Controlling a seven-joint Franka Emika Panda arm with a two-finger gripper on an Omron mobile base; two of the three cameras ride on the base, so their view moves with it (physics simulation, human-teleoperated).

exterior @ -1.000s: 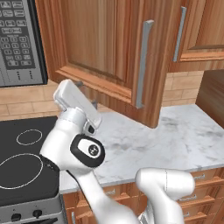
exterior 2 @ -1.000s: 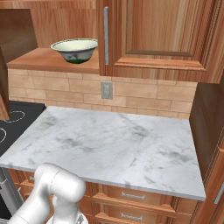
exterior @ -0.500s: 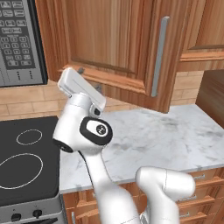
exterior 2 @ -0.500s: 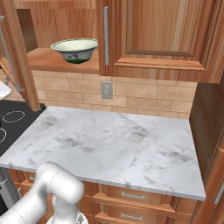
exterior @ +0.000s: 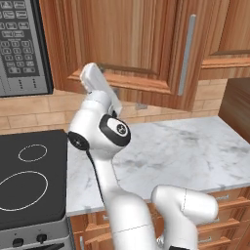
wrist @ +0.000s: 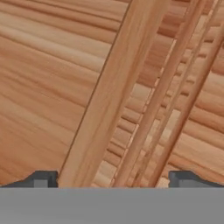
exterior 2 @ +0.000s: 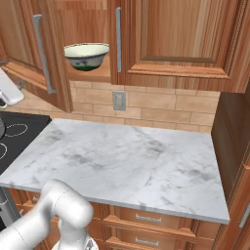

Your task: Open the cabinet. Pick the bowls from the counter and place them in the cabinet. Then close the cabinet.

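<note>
The cabinet's left door [exterior: 132, 44] stands partly open, its silver bar handle [exterior: 186, 53] on the free edge. In the right base view the same door [exterior 2: 29, 49] hangs at an angle in front of the opening. A cream-green bowl [exterior 2: 87, 54] sits on the shelf inside the cabinet. My white hand [exterior: 100, 88] is raised against the door's lower edge. In the hand view my gripper [wrist: 113, 179] is open, its fingertips [wrist: 43, 178] wide apart, close to the door's wooden panel [wrist: 65, 87]. It holds nothing.
The white marble counter [exterior 2: 122, 156] lies below, with drawers [exterior 2: 146, 219] in its wooden front. A black stove top [exterior: 29, 176] adjoins it on the left, under the grey microwave [exterior: 22, 49]. The cabinet's right door [exterior 2: 180, 34] is shut. A tall wooden unit [exterior 2: 234, 146] bounds the right.
The cabinet door has swung a good way toward shut, and my hand has moved to the right with it. The bowl on the shelf has stayed put.
</note>
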